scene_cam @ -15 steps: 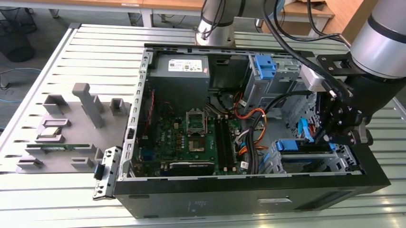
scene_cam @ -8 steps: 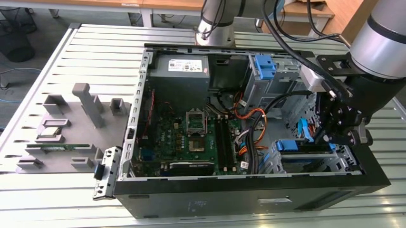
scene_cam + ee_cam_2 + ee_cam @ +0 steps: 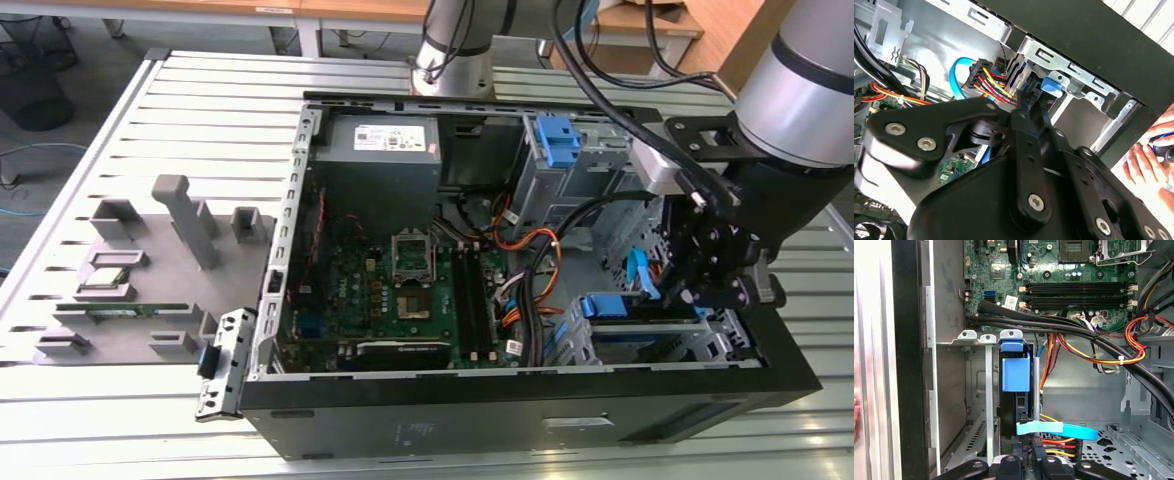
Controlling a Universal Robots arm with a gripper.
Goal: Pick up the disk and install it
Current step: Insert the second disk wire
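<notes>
The disk (image 3: 1015, 390) stands on edge in the drive cage (image 3: 979, 390) at the front corner of the open computer case (image 3: 400, 430), its blue rail (image 3: 1016, 371) facing out of the bay between the cage's grey metal dividers; in the exterior view the same blue rail (image 3: 617, 306) shows at the top of the cage near that view's right. A light blue flat cable (image 3: 1056, 429) crosses just in front of the disk's lower end, and a bundle of red, yellow and orange wires (image 3: 1089, 352) runs beside it. The end effector (image 3: 1026, 460) sits right at the disk's end, its black fingers (image 3: 1029, 107) drawn close together and reaching toward the blue rail in the second wrist view, but whether they actually grip the disk cannot be told. Farther in lie the green motherboard (image 3: 414, 290) and the grey power supply (image 3: 380, 140). The case rests on a slatted metal bench (image 3: 200, 110), with a grey parts tray (image 3: 147, 270) right beside the case at the exterior view's left. A person's hand (image 3: 1154, 155) shows outside the case wall in the second wrist view.
</notes>
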